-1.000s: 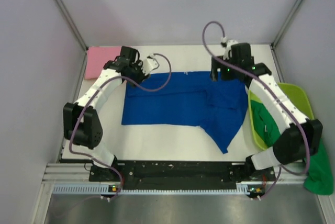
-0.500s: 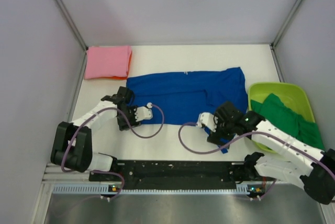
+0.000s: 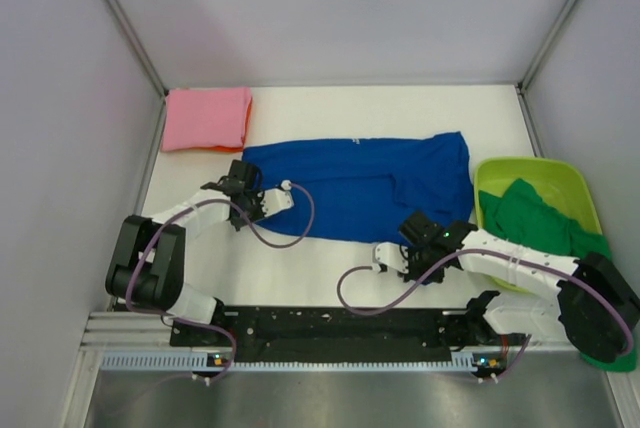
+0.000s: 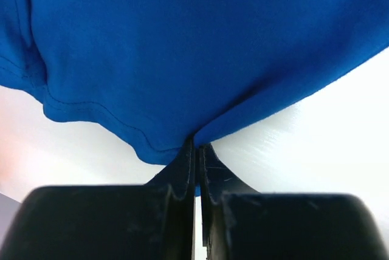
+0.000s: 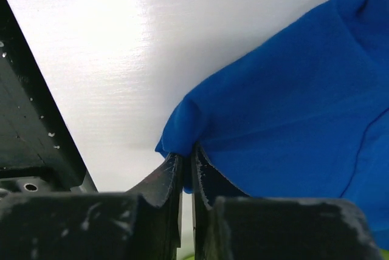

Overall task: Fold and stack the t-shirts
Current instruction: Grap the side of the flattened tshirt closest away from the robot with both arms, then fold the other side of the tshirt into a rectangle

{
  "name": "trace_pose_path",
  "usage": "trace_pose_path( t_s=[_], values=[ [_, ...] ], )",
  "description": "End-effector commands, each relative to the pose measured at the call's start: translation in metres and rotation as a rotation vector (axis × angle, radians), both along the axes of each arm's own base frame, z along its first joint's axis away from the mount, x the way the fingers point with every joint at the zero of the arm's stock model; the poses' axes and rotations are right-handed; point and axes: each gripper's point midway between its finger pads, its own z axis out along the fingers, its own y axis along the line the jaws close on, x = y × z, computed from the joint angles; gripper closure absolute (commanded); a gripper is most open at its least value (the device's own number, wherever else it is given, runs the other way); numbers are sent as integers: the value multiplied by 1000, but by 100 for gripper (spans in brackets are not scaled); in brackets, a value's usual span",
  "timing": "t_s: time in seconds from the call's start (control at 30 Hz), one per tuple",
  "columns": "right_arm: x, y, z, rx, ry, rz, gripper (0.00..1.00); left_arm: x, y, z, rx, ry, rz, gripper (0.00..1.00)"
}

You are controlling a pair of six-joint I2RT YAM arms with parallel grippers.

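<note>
The royal blue t-shirt [image 3: 360,186] lies spread across the middle of the white table. My left gripper [image 3: 242,214] is shut on its near left hem, with cloth pinched between the fingertips [image 4: 197,144]. Over at the shirt's near right corner, my right gripper [image 3: 424,248] is shut on a bunched fold of blue cloth [image 5: 188,150]. The pink t-shirt [image 3: 207,118] sits folded at the far left. A green t-shirt [image 3: 540,216] lies crumpled in the tub.
The lime-green plastic tub [image 3: 527,164] stands at the right edge, with green cloth spilling over its near right side [image 3: 610,348]. Grey walls close in the table on three sides. A black rail [image 3: 340,323] runs along the near edge.
Both arms have come from the shirt's far edge to its near edge. Both grippers, open half a second ago, have shut on blue cloth. The near right corner has been pinched.
</note>
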Motion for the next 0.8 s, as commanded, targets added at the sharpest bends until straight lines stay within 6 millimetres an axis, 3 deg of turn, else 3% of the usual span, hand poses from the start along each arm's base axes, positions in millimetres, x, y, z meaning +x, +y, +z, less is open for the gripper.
trace_pose_path(
  t_s=[0.0,0.1,0.2,0.3,0.57,0.77],
  values=[
    [8,24,12,92,-34,83,100,-5,-2,3,-30,22,50,100],
    [33,32,46,184,-136,30,100,6,-4,23,-48,-13,80,100],
    [68,27,82,260,-243,-64,100,21,-8,40,-66,-32,108,100],
    [104,15,101,270,-333,-133,100,38,-5,46,-41,-29,164,100],
    [202,-17,115,328,-466,-291,100,89,-6,52,-24,-25,264,100],
    [237,-50,88,223,-436,-345,100,112,-1,53,15,-26,297,100]
  ],
)
